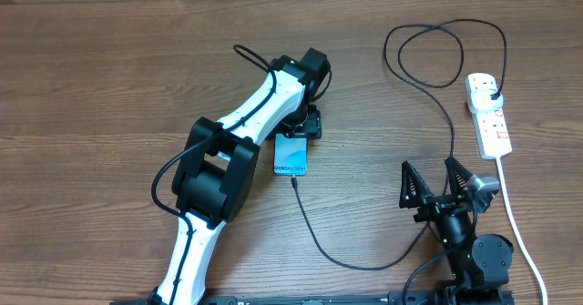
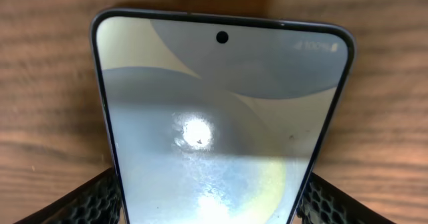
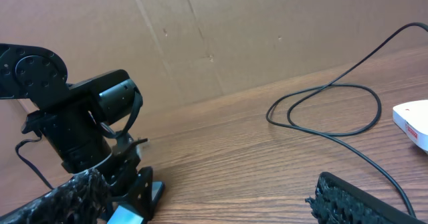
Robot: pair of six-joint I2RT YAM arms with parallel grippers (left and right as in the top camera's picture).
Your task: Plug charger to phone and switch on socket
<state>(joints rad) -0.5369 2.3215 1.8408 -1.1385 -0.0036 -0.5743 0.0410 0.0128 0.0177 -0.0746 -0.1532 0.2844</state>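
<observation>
On the table (image 1: 109, 68), your left tool (image 1: 295, 134) clamps the phone (image 1: 291, 156), charger (image 1: 308, 218) seemingly in; your released right tool (image 1: 428, 170) next needs the socket (image 1: 489, 114) switch.

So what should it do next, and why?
Probably the right gripper, open and empty, should move toward the socket to reach its switch. The charger has its plug in the socket and its tip at the lower edge of the phone, though I cannot tell if it is fully seated. The left gripper holds the phone.
</observation>
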